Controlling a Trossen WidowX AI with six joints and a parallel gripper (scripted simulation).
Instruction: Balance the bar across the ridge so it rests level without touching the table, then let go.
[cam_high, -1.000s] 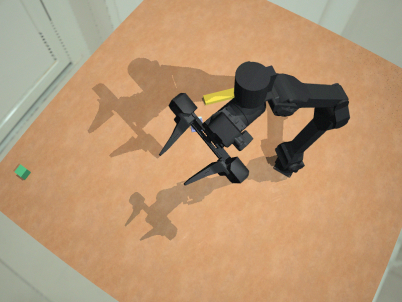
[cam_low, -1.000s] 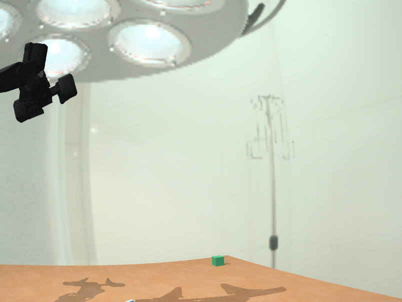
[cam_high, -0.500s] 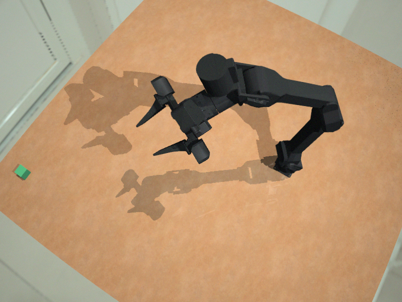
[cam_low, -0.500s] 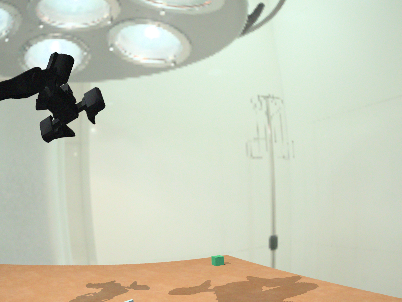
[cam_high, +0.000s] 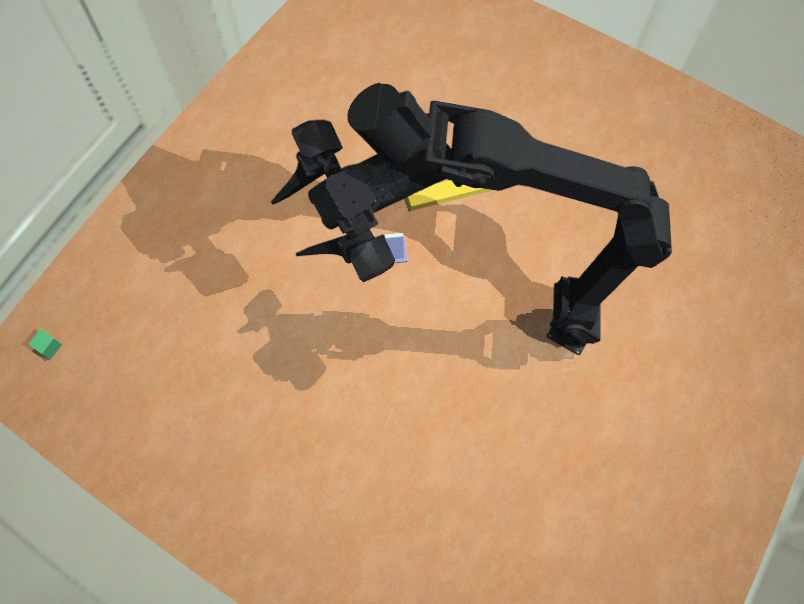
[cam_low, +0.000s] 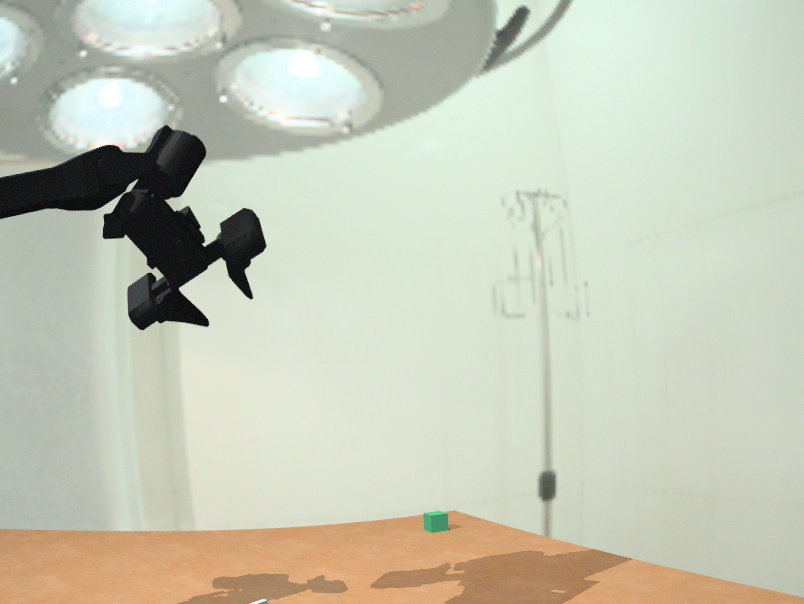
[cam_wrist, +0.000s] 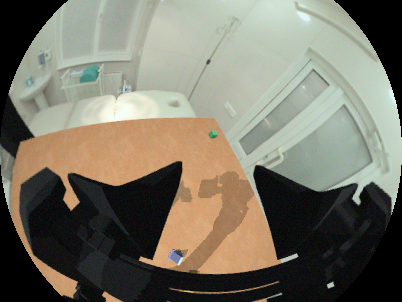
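The yellow bar (cam_high: 441, 193) lies on the table (cam_high: 454, 487) (cam_low: 129, 552) in the top view; the arm covers its right part from above. The small pale blue ridge (cam_high: 397, 248) (cam_wrist: 175, 256) stands on the table near the bar's left end and apart from it, partly hidden by one finger's base in the top view. Only its light top edge shows at the bottom of the exterior view. My gripper (cam_high: 284, 228) (cam_low: 230, 311) (cam_wrist: 219, 168) is open and empty, high above the table, its fingers slanting downward and away from the arm's base.
A green cube (cam_high: 44, 343) (cam_low: 436, 522) (cam_wrist: 213, 134) sits near the table's far corner, well away from the bar and the ridge. The arm's links arch over the table from its base (cam_high: 575, 334). Arm shadows fall around the ridge and across the bar.
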